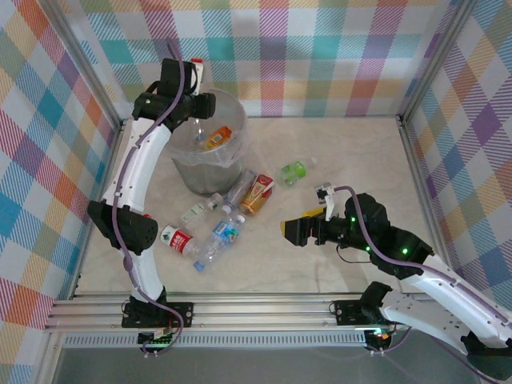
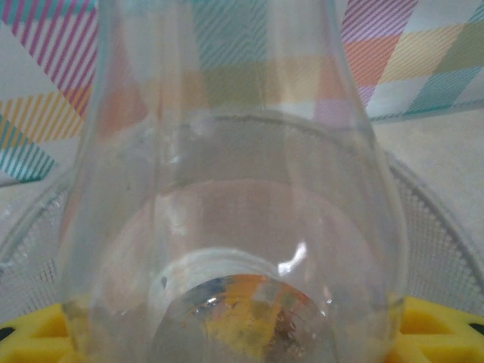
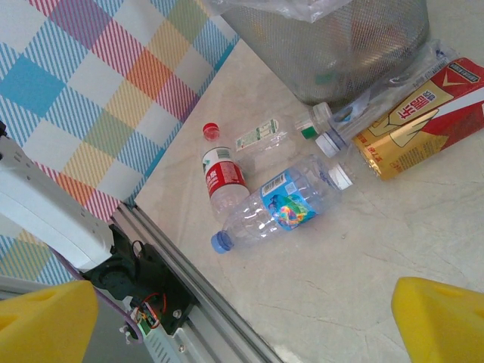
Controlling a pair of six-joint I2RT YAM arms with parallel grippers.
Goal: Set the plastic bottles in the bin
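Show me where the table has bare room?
Widest free patch: far right of the table, from the green bottle to the right wall. Also the near strip between the blue-label bottle and right gripper. Crowded: bottles lying in front of the bin.

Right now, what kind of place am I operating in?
Probably a staged robot test cell: plaid cloth walls on an aluminium frame, a mounting rail, and plastic bottles strewn beside a bin.
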